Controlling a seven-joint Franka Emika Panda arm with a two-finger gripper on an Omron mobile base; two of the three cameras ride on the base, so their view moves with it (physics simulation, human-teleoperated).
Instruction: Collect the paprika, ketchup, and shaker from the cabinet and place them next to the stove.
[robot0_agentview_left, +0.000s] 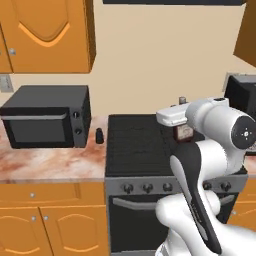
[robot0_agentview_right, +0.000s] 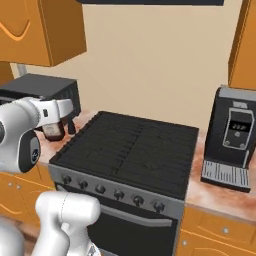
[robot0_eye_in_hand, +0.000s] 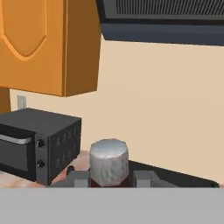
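Observation:
My gripper (robot0_agentview_left: 180, 125) is shut on the ketchup (robot0_agentview_left: 185, 133), a dark brownish-red bottle with a white label, held upright above the stove (robot0_agentview_left: 135, 145). From the other side the gripper (robot0_agentview_right: 52, 125) and the ketchup (robot0_agentview_right: 53, 132) sit over the stove's (robot0_agentview_right: 130, 147) left edge. In the hand view the ketchup's cap (robot0_eye_in_hand: 109, 161) rises between the fingers (robot0_eye_in_hand: 78, 179). The black shaker (robot0_agentview_left: 100, 135) stands on the counter between microwave and stove; it is the shaker (robot0_agentview_right: 71, 126) just behind the bottle. The paprika and the plain-sided cabinet are out of view.
A black microwave (robot0_agentview_left: 47, 116) sits on the marble counter left of the stove. A black coffee machine (robot0_agentview_right: 235, 137) stands on the counter to the stove's right. Orange groove-door cabinets (robot0_agentview_left: 45, 35) hang above the microwave, and a dark range hood (robot0_eye_in_hand: 162, 22) above the stove.

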